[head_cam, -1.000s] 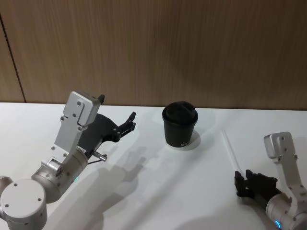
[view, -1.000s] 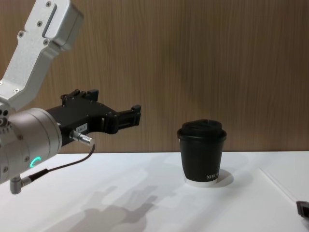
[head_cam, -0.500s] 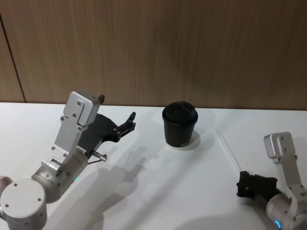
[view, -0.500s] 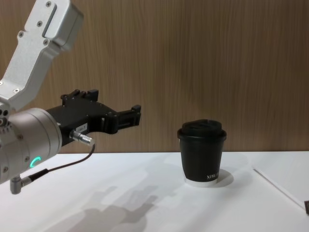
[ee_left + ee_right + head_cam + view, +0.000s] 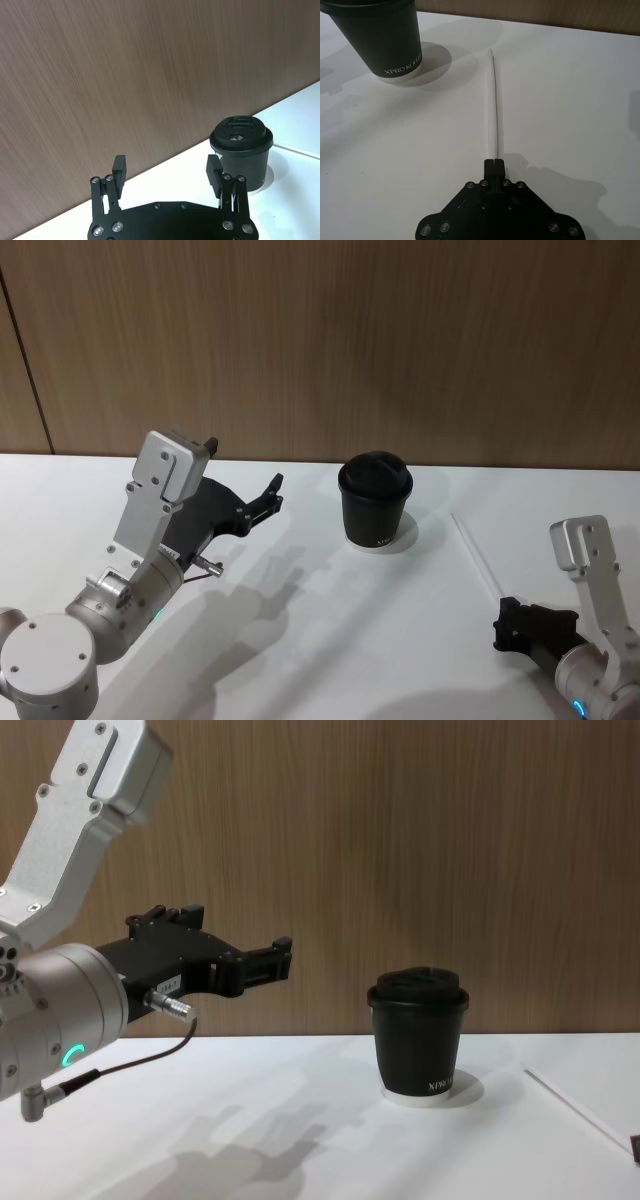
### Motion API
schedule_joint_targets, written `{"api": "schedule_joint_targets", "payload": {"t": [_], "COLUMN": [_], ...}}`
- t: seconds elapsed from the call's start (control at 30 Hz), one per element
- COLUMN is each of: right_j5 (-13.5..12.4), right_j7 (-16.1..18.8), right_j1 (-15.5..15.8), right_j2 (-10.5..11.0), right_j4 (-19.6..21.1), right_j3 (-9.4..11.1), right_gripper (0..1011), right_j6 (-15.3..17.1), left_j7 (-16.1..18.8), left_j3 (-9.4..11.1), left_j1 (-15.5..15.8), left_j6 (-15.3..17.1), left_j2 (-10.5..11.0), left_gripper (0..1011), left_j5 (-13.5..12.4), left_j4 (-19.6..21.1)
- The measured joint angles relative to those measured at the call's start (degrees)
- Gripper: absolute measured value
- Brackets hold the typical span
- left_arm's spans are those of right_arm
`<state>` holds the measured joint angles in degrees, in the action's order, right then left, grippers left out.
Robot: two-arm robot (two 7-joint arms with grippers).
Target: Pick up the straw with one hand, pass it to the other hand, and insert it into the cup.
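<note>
The right gripper (image 5: 494, 162) is held low over the white worktop (image 5: 580, 100), with its fingers pressed together on the near end of the straw (image 5: 493, 100). The straw is stretched along the worktop away from the gripper. Its far end is brought near the black lidded paper cup (image 5: 380, 35) but kept apart from it. The left gripper (image 5: 166, 167) is held raised to the left of the cup, with its fingers spread wide.

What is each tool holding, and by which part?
The right tool grips the straw by its end farthest from the cup; the left tool is open, holding nothing.
</note>
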<state>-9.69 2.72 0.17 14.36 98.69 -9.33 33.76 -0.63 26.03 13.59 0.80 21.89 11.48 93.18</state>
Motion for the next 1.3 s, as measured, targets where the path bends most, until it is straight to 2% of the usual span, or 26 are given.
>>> {"api": "schedule_joint_targets", "payload": {"t": [1.3], "right_j5": [0.0], "right_j7": [0.0], "right_j1": [0.0], "right_j2": [0.0], "right_j4": [0.0], "right_j3": [0.0], "right_gripper": [0], "right_j6": [0.0], "left_j7": [0.0], "left_j3": [0.0], "left_j1": [0.0], "left_j6": [0.0], "left_j2": [0.0], "left_gripper": [1003], "left_j5": [0.0], "left_j4": [0.0]}}
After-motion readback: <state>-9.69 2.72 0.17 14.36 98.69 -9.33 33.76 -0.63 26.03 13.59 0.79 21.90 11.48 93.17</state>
